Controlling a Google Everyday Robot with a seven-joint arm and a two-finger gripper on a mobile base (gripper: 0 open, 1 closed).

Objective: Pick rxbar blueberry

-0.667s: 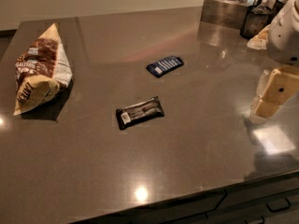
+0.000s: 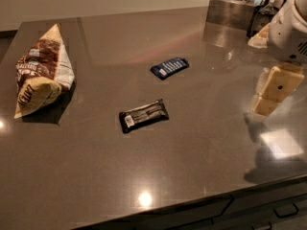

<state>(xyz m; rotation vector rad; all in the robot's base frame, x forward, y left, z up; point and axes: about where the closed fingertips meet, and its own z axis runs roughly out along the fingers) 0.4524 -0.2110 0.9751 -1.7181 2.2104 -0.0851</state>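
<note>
A dark navy rxbar blueberry [image 2: 169, 67] lies flat near the middle of a brown countertop [image 2: 96, 176], with a black bar wrapper [image 2: 143, 115] just in front of it and a brown-and-cream bag [image 2: 41, 71] at far left, while the cream gripper [image 2: 266, 99] hangs over the right side, well apart from the bar, and it is open.

On the desk [image 2: 201, 171], a brown-and-cream bag [image 2: 41, 73] lies by the left edge, a black bar wrapper [image 2: 144, 115] near the middle, a metal container [image 2: 230, 11] at the far right corner. The gripper [image 2: 268, 95] hangs over the right edge.
</note>
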